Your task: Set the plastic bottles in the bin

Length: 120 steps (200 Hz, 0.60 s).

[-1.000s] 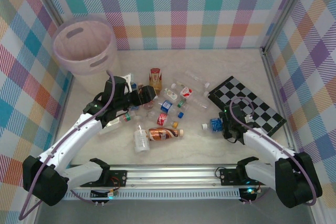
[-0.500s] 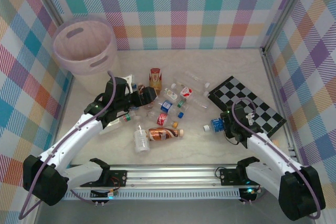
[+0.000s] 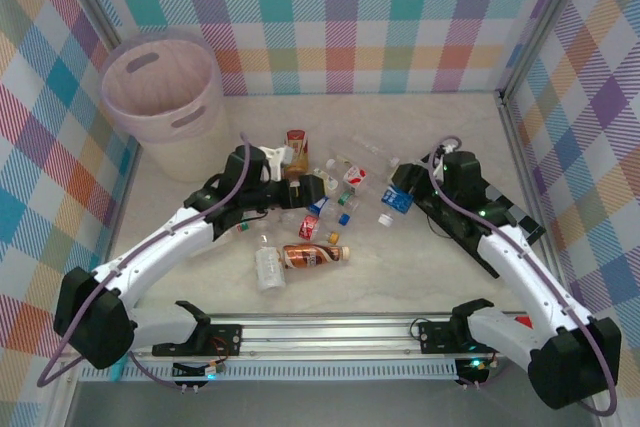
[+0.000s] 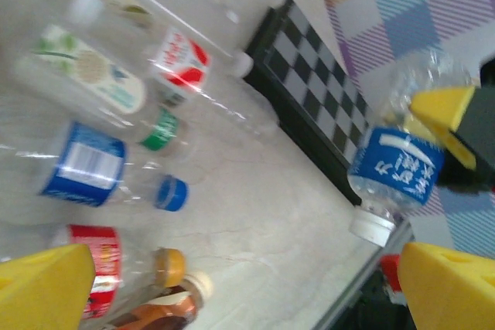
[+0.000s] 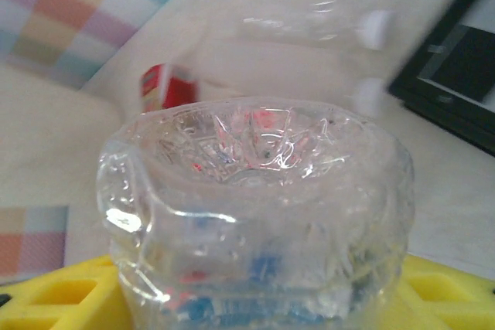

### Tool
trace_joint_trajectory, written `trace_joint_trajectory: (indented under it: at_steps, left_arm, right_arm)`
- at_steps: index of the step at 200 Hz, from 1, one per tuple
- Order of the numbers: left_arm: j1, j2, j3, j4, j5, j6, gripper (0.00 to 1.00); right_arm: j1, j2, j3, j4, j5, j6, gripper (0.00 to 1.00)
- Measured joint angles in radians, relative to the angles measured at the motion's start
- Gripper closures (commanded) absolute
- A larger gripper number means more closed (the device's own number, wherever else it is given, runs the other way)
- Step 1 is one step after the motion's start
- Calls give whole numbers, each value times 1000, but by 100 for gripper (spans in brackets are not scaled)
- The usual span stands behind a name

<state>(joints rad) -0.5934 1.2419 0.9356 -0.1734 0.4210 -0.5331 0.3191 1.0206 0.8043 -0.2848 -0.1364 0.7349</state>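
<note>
One blue-label bottle [image 3: 397, 200] is clamped in the right gripper [image 3: 408, 193], up off the table near the chessboard [image 4: 309, 86]. Bin [image 3: 178, 125] sits far back-left. Bottle looks crushed & thin, so it could slip out. Left gripper [image 3: 310, 190] hangs wide open over loose bottles [image 3: 316, 255] and may knock them.

A black and white checkerboard [image 4: 309, 67] lies flat, running diagonally through the upper middle of the left wrist view. In the top view, a pale marbled table [image 3: 420, 277] fills the centre, pastel plaid walls [image 3: 350, 17] surround it, and a metal rail [image 3: 330, 332] crosses the bottom.
</note>
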Motion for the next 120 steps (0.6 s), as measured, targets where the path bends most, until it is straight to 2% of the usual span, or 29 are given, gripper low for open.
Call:
trace_joint_trajectory:
  at_steps: [53, 85, 120]
  left_arm:
    - [-112, 103, 39, 132, 71, -10, 0]
    - [-158, 189, 89, 186, 95, -23, 0]
    - [-165, 253, 130, 221, 91, -36, 0]
  right_arm:
    - [31, 143, 60, 127, -244, -18, 40]
    - [52, 192, 75, 200, -325, 8, 40]
    - [75, 203, 82, 247, -373, 37, 40]
